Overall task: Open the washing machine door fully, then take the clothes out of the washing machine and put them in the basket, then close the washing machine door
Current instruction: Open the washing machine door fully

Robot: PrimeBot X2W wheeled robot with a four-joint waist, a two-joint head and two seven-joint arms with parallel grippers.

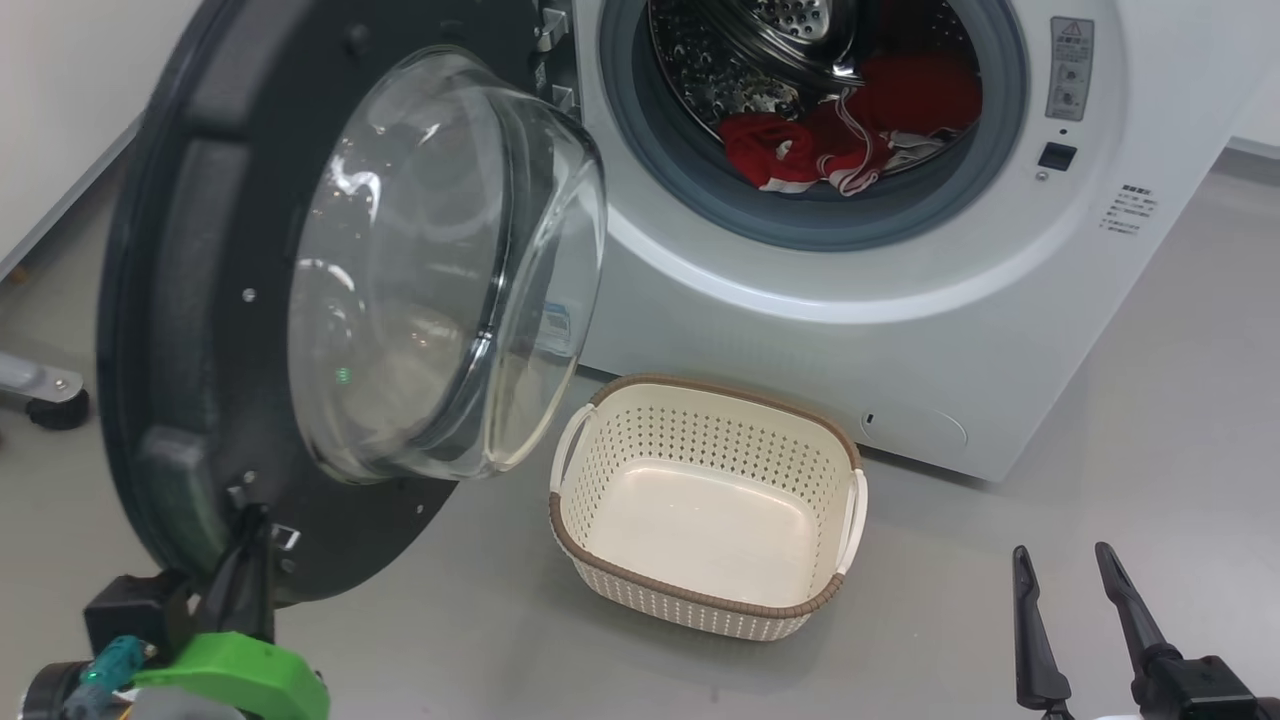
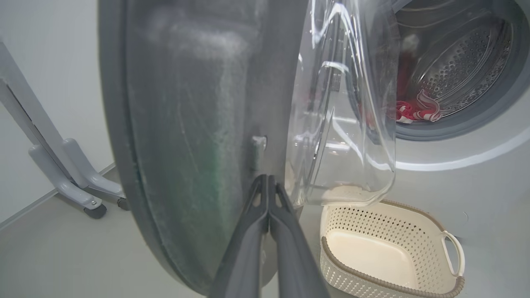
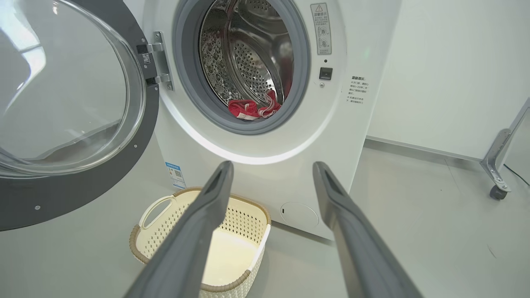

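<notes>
The washing machine door (image 1: 190, 300) stands swung out to the left, its clear glass bowl (image 1: 440, 270) bulging toward the washing machine (image 1: 800, 330). My left gripper (image 1: 248, 535) is shut with nothing between its fingers, and its tips (image 2: 268, 182) rest against the door's inner face (image 2: 186, 124) by the latch. Red clothes (image 1: 800, 150) with white trim lie in the drum, also seen as clothes (image 3: 252, 109) in the right wrist view. The basket (image 1: 680, 612) sits empty on the floor before the machine. My right gripper (image 1: 1062, 562) hangs open at the lower right, apart from everything.
A grey wheeled stand leg (image 1: 40, 390) stands on the floor left of the door, and another stand leg (image 3: 497, 165) is right of the machine by the white wall. Grey floor (image 1: 1100, 450) lies bare between basket and right gripper.
</notes>
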